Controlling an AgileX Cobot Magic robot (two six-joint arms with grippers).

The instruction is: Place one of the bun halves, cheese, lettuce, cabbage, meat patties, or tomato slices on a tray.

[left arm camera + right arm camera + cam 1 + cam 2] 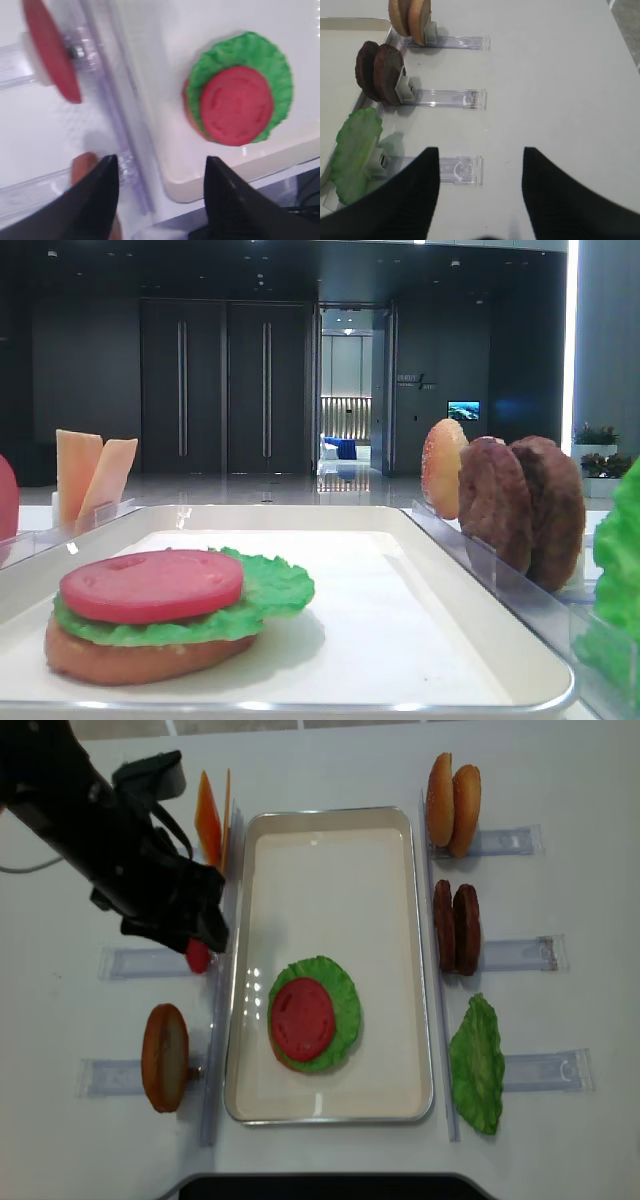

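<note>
On the white tray [330, 840] lies a stack: a bun half [130, 655] at the bottom, lettuce [340, 995] on it, and a tomato slice [303, 1018] on top. In the left wrist view my left gripper [157, 165] is open and empty. It hangs over the tray's left rim [150, 125], with the stack [237, 102] off to its right. Another tomato slice [52, 50] stands in a clear holder to its left. A brown bun half [165, 1057] stands further along that side. My right gripper [480, 150] is open over bare table and holds nothing.
Cheese slabs [208, 818] stand left of the tray's far end. Right of the tray, clear holders carry two bun halves [452, 790], two meat patties [455, 928] and a lettuce leaf [478, 1063]. The left arm [100, 830] reaches in from the far left.
</note>
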